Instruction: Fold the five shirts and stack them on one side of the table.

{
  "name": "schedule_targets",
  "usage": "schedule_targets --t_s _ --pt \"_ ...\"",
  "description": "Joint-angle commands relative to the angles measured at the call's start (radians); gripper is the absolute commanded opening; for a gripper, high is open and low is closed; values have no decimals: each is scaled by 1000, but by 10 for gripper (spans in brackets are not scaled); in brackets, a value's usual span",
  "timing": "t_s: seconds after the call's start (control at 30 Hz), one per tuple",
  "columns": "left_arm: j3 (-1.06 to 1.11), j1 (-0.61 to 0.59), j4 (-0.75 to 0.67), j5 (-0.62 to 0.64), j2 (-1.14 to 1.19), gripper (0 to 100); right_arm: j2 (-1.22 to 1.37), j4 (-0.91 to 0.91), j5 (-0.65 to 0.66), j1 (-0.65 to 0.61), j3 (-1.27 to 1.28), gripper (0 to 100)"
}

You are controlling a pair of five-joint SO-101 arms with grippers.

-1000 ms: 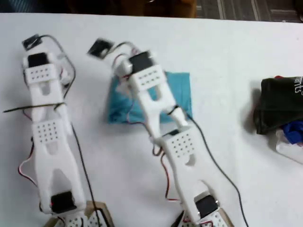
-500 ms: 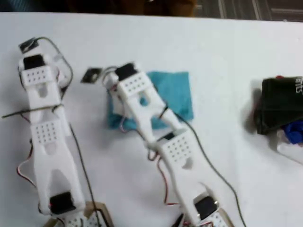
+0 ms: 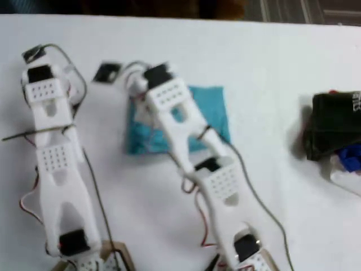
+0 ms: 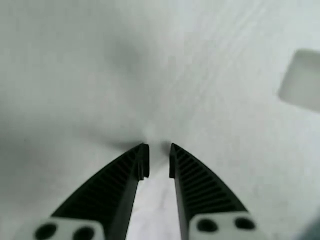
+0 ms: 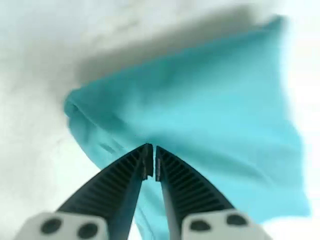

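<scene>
The folded teal shirt lies flat mid-surface, its slightly longer side running left to right. The right gripper hangs over the shirt's end nearer the left arm, jaws all but closed with no cloth visibly pinched. The left gripper is over the white surface, jaws slightly parted.

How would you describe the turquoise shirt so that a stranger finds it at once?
Start from the white table; near its middle, under the right arm's hand, lies the folded turquoise shirt. It is the single bright blue-green square, lying alone, while the dark shirt sits in a pile at the right edge.
</scene>
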Motion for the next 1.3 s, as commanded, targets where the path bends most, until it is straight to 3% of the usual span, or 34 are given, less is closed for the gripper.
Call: schedule_targets --t_s 0.0,0.1,0.23,0.37,0.57,0.77,1.03,1.27 --pt "-22 3 -8 2 -8 87 -143 19 0 87 -35 20" --pt "-22 5 -9 2 -8 87 -176 21 -8 193 -28 21" --pt "-22 5 -9 2 -8 87 -205 21 -135 352 97 24" --pt "-22 5 -9 2 -8 87 -283 21 -270 444 347 152" --pt "-22 26 -9 -61 -8 87 -364 19 -302 429 608 259" --pt "-22 26 -9 -69 -8 87 -321 -13 -434 386 626 311" --pt "-22 26 -9 -69 -8 87 -197 -140 -678 377 626 317" --pt "-22 28 -9 -69 -8 87 -120 -240 -815 372 626 316"
